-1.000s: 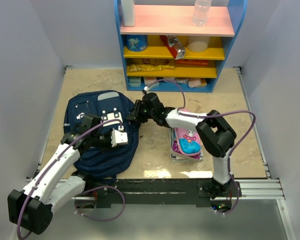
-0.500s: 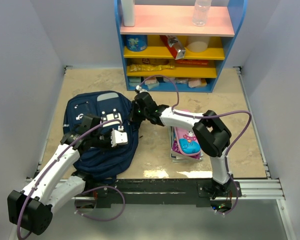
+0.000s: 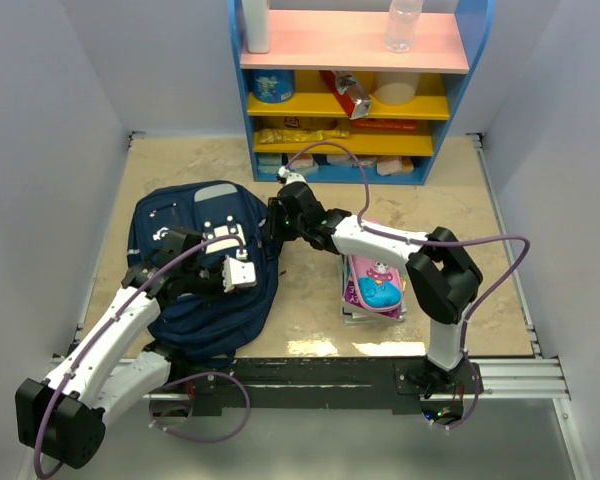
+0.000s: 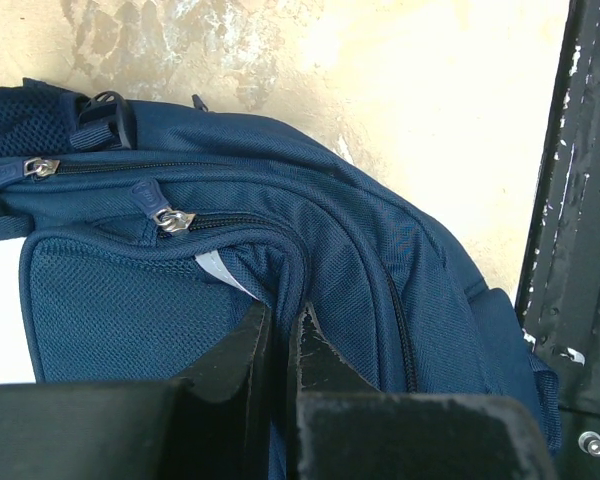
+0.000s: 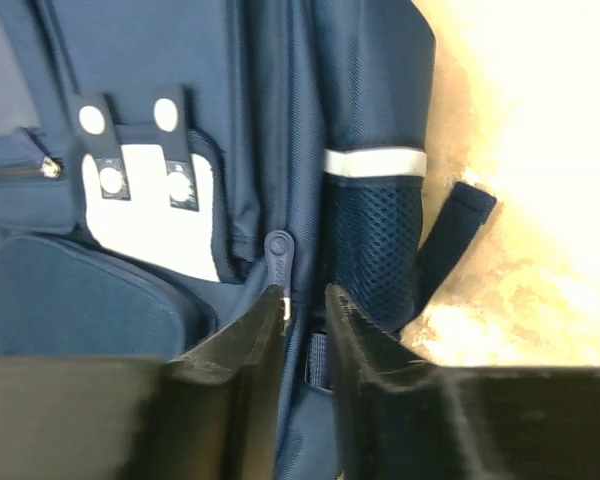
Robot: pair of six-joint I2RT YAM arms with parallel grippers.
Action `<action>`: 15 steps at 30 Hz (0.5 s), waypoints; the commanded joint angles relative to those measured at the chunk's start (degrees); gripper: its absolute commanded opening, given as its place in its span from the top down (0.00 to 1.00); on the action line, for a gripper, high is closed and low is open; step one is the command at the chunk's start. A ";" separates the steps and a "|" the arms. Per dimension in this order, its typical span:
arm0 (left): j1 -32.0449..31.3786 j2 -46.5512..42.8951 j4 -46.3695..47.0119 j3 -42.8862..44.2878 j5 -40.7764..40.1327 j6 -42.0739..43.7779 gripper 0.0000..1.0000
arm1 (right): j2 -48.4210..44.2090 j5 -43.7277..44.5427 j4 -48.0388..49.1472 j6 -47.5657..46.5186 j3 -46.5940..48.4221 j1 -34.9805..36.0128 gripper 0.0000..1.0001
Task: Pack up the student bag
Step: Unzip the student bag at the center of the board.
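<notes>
The navy blue student bag lies flat on the floor at the left, white logo patch up. My left gripper rests on its lower right part. In the left wrist view my left gripper is shut on a raised fold of the bag beside a zipper. My right gripper is at the bag's right edge. In the right wrist view my right gripper has its jaws a narrow gap apart, straddling the zipper seam. The blue zipper pull lies at the left fingertip.
A pink pencil case lies on flat items to the right of the bag, under my right arm. A blue and yellow shelf with snacks and bottles stands at the back. The black base rail runs along the near edge.
My right gripper has stayed roughly in place at the bag's right edge and sits at the zipper pull. My left arm has stayed in place on the bag.
</notes>
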 commanded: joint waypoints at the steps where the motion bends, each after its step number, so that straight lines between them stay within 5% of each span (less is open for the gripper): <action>1: -0.27 -0.27 4.44 2.02 3.78 -1.01 1.00 | 0.51 -0.26 0.21 -3.80 2.83 0.88 0.56; 15: -0.27 -0.71 4.70 1.41 3.60 -1.09 1.00 | 7.63 0.44 -4.27 -6.62 10.66 2.37 0.59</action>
